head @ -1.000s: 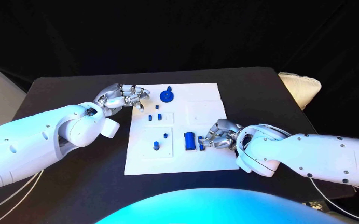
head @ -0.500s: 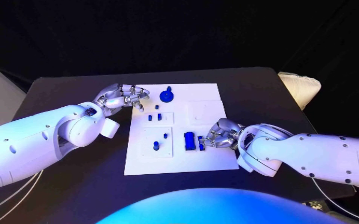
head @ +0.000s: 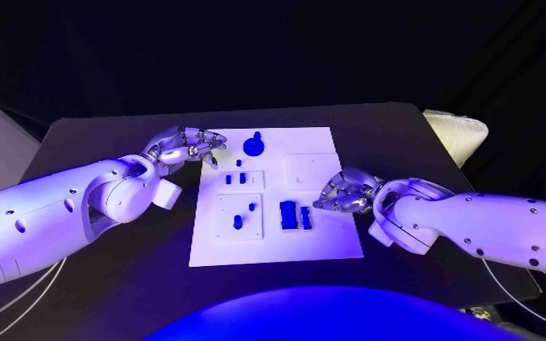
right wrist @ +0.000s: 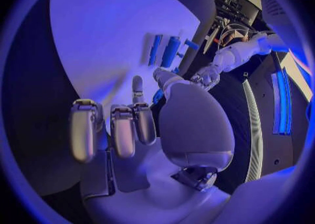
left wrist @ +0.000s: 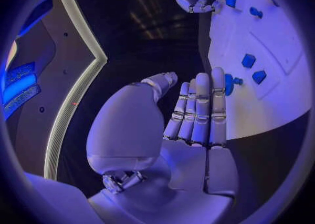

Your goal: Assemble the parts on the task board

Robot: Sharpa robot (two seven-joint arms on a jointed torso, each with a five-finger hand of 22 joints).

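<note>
**Both hands at the task board's side edges, nothing held**

Task board, white, lying mid-table on the black table, long side running from near edge to far edge. Blue parts spread across it: a round-headed part near the board's far edge, two small pegs in a raised square toward the left side, two more small pieces in the square below it, and a pair of upright bars toward the near right (standing close side by side, touching or not hard to tell).

Left hand at the board's far left corner, fingers curled loosely in, gripping nothing; in the left wrist view, fingers straight and together beside the board edge, palm empty.

Right hand at the board's right edge, just beside the bars, fingers bent inward, nothing between them; apart from the bars.
</note>
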